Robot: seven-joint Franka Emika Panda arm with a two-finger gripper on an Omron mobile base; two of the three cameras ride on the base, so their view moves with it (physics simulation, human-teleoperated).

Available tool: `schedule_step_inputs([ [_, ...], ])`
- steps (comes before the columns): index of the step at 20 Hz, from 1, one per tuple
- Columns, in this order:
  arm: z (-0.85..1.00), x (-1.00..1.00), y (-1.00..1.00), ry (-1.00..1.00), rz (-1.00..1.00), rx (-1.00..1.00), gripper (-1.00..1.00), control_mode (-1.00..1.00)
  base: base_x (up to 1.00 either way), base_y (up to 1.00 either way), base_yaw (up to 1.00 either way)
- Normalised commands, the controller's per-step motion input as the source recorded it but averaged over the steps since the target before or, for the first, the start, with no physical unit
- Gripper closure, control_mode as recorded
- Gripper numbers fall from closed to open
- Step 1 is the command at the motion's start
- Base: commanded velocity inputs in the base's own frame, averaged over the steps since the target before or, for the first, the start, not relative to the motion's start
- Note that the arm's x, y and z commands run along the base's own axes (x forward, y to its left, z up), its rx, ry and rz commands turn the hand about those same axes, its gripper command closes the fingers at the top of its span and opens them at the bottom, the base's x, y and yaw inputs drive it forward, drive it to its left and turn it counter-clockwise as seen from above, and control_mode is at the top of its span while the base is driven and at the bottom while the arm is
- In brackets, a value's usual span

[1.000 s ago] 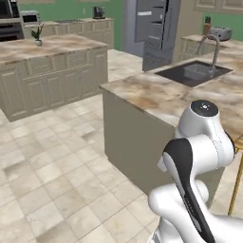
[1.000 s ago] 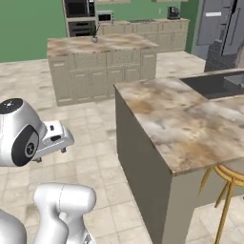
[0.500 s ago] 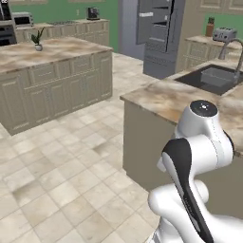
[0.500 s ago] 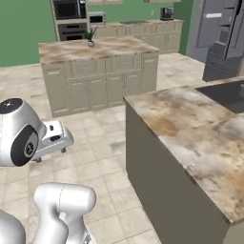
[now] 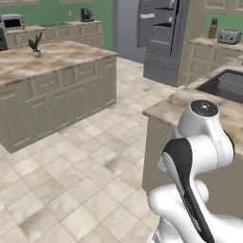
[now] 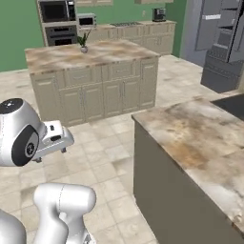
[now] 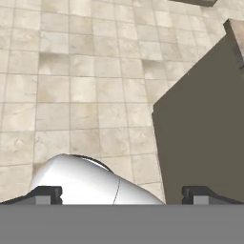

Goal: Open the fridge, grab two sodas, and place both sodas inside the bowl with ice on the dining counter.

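Observation:
The grey fridge [image 5: 161, 42] stands at the far end of the room, with one door swung open on shelves and white bins; it also appears in the right base view [image 6: 220, 43]. The marbled dining counter [image 5: 182, 102] is close on the right, with the dark sink [image 5: 225, 83] set into it, and its near corner [image 6: 190, 138] and dark side wall [image 7: 200, 133] are right by the arm. My gripper [image 7: 121, 195] hangs over the tiled floor beside that wall, open, with nothing between its fingers. The sodas and the bowl are out of view.
A beige kitchen island [image 5: 52, 80] [image 6: 90, 71] with a small potted plant [image 5: 34, 45] stands across the tiled floor [image 5: 85, 166]. Back counters carry a microwave [image 5: 13, 21] and a toaster [image 5: 229, 35]. A wall oven [image 6: 58, 21] is at the far left.
The whole picture has shifted as the base drove: the island and fridge look nearer and the dining counter has slid to the right. The gripper has stayed open.

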Motion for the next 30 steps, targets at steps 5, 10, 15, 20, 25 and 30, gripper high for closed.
schedule_step_inputs([
  [5, 0.0, 0.0, 0.0, 0.0, 0.0, 0.0, -1.0, 1.0, 0.87, 0.7, -0.21],
  [10, 0.0, 0.0, 0.0, 0.0, 0.0, 0.0, -1.0, 1.0, 0.82, 0.54, -0.26],
  [15, 0.0, 0.0, 0.0, 0.0, 0.0, 0.0, -1.0, 1.0, 0.79, 0.45, -0.3],
  [20, 0.0, 0.0, 0.0, 0.0, 0.0, 0.0, -1.0, 1.0, 0.8, 0.32, -0.34],
  [25, 0.0, 0.0, 0.0, 0.0, 0.0, 0.0, -1.0, 1.0, 0.78, 0.13, -0.38],
  [30, 0.0, 0.0, 0.0, 0.0, 0.0, 0.0, -1.0, 1.0, 0.77, 0.16, -0.39],
])
